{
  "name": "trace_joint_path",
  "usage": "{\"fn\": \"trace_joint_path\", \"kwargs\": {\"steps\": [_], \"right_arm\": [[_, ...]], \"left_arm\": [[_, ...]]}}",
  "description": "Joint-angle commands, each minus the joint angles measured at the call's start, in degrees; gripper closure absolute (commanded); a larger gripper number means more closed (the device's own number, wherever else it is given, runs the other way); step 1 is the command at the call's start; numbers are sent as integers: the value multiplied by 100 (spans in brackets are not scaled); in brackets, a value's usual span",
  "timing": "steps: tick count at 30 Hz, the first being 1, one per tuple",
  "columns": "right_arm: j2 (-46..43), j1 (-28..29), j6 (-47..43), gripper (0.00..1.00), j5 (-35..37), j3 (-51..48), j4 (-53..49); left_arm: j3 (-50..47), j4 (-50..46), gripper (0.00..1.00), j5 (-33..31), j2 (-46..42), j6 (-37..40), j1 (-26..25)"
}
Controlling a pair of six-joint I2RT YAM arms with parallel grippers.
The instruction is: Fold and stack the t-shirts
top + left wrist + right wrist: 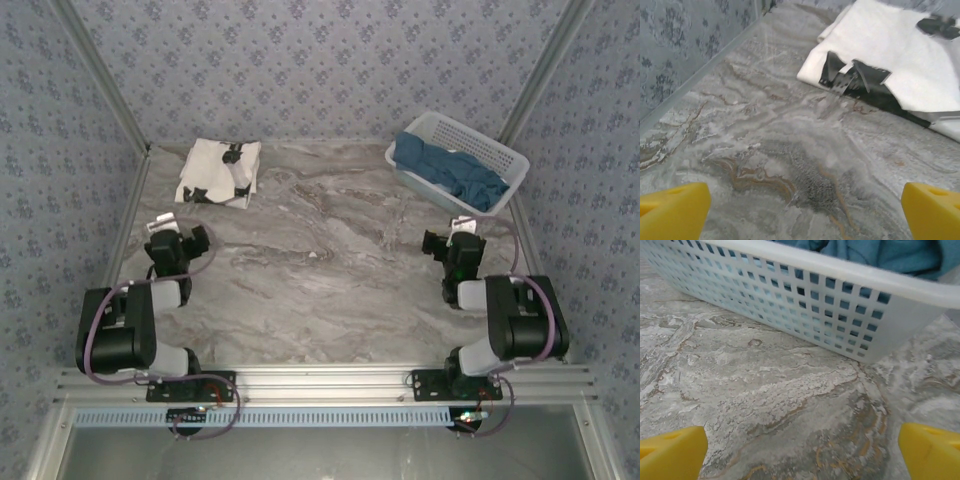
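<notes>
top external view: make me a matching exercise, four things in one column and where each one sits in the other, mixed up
Things
1 cream-white t-shirt
2 teal-blue t-shirts
3 basket
4 left claw

Places
A far right corner of the table
B open, above bare table near the left edge
C folded, far left of the table
D heaped in the basket

Pairs: 1-C, 2-D, 3-A, 4-B
</notes>
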Motion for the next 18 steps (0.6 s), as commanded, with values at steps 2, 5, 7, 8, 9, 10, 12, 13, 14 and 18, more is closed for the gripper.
{"fn": "trace_joint_path", "kwargs": {"steps": [2, 5, 7, 8, 9, 10, 12, 13, 14, 18], "right_arm": [[8, -64, 40, 0, -230, -127, 765], [84, -57, -111, 0, -172, -75, 782], [110, -54, -15, 0, 138, 158, 426], [111, 8, -115, 0, 267, 228, 315], [124, 61, -34, 0, 335, 237, 319], [129, 67, -110, 0, 333, 235, 328], [131, 76, -210, 0, 329, 233, 335], [130, 75, -211, 0, 332, 226, 346], [120, 80, -211, 0, 332, 215, 363], [124, 82, -210, 0, 367, 207, 396]], "left_arm": [[-616, 2525, 2, 58, 829, 299, -139], [-19, 1164, 2, -17, 612, 453, -275], [391, 134, 2, 85, 543, 481, -309], [293, 530, 2, 85, 610, 509, -312], [251, 710, 2, 90, 695, 504, -307], [333, 353, 2, 102, 592, 487, -307], [283, 561, 2, 85, 641, 502, -309], [330, 369, 2, 96, 584, 487, -309], [315, 435, 2, 99, 594, 502, -310], [309, 424, 2, 62, 588, 525, -330]]}}
